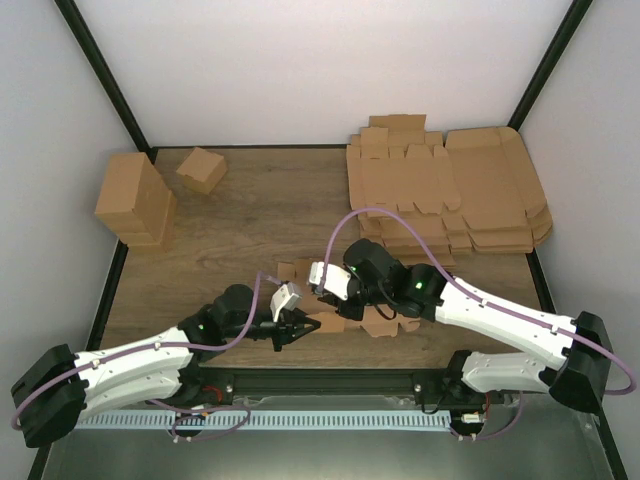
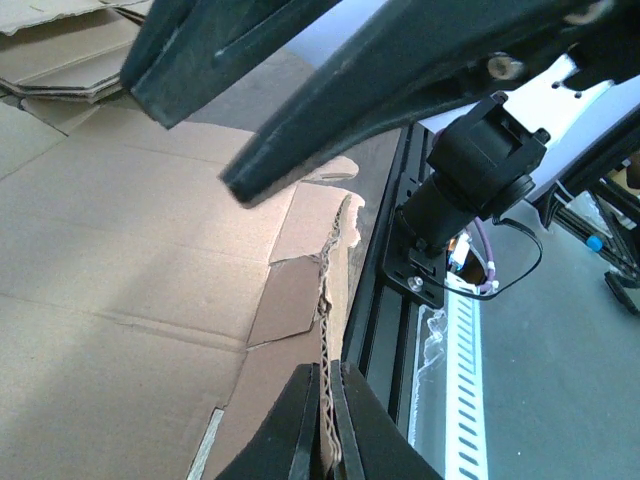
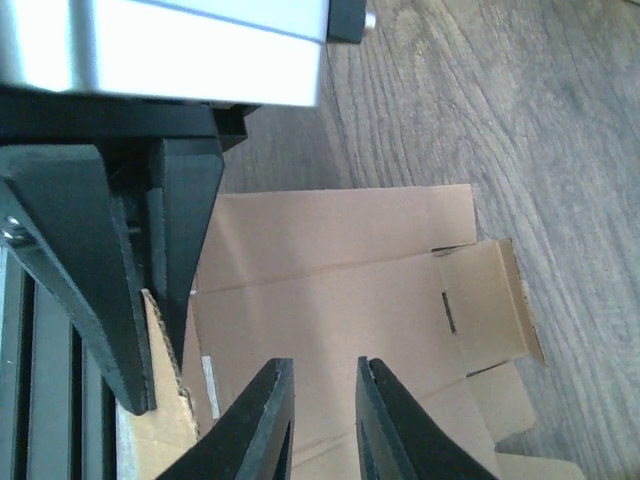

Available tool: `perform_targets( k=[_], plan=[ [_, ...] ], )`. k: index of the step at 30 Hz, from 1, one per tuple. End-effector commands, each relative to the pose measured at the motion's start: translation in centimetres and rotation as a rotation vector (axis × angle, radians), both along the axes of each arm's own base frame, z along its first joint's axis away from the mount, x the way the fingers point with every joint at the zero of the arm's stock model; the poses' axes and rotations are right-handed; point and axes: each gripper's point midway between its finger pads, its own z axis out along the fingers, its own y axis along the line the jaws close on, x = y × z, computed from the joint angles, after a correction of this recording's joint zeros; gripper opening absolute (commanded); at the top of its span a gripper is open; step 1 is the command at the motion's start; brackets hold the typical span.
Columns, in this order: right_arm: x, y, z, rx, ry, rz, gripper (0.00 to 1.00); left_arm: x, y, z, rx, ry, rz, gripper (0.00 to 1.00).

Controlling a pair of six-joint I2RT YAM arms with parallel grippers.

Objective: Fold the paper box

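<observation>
Firmly, my left pincer [image 2: 325, 390] clenched the paper box [image 2: 140, 290] by its near edge; my right pincer [image 3: 323, 395] hung narrowly parted above that box.

Wooden table [image 1: 260, 210]; paper box [image 1: 385, 323] at near edge; sheet stack [image 1: 470, 190] far right; block [image 1: 135, 200], carton [image 1: 201, 169] far left.

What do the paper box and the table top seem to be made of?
Paper box: corrugated cardboard, plain matte brown; its torn-looking edge shows the wavy fluted layer. Table: wood or a wood-look laminate, matte grey-brown, with grain lines; which of the two cannot be told.
</observation>
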Motion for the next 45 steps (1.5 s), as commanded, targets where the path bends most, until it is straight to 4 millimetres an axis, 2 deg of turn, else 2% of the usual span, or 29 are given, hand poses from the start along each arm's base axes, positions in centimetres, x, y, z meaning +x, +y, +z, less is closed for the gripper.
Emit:
perform_targets(
  k=[1,4,8,15,25,30,36,45],
  plan=[
    [-0.9,0.4,3.6,0.101,-0.024,0.054,0.26,0.0,-0.4,1.3,-0.029,-0.036,-0.018,0.04],
    [-2.2,0.2,4.5,0.135,-0.007,0.102,0.34,0.0,-0.4,1.3,-0.028,-0.038,-0.018,0.04],
    [-3.3,0.0,4.9,0.144,0.039,0.135,0.37,-0.1,-0.4,1.2,-0.025,-0.040,-0.022,0.04],
    [-4.5,0.0,3.2,0.092,0.130,0.174,0.38,-0.1,-0.4,1.2,-0.023,-0.041,-0.024,0.04],
    [-4.6,1.1,2.0,0.068,0.196,0.186,0.33,-0.2,-0.4,1.3,-0.025,-0.048,-0.032,0.04],
    [-4.3,1.2,2.2,0.072,0.181,0.177,0.27,-0.2,-0.4,1.4,-0.027,-0.050,-0.032,0.04],
    [-3.7,1.3,1.8,0.058,0.159,0.158,0.23,-0.2,-0.4,1.2,-0.024,-0.048,-0.033,0.04],
    [-3.1,1.3,1.0,0.037,0.146,0.142,0.29,-0.3,-0.4,1.2,-0.025,-0.049,-0.036,0.04]
  ],
)
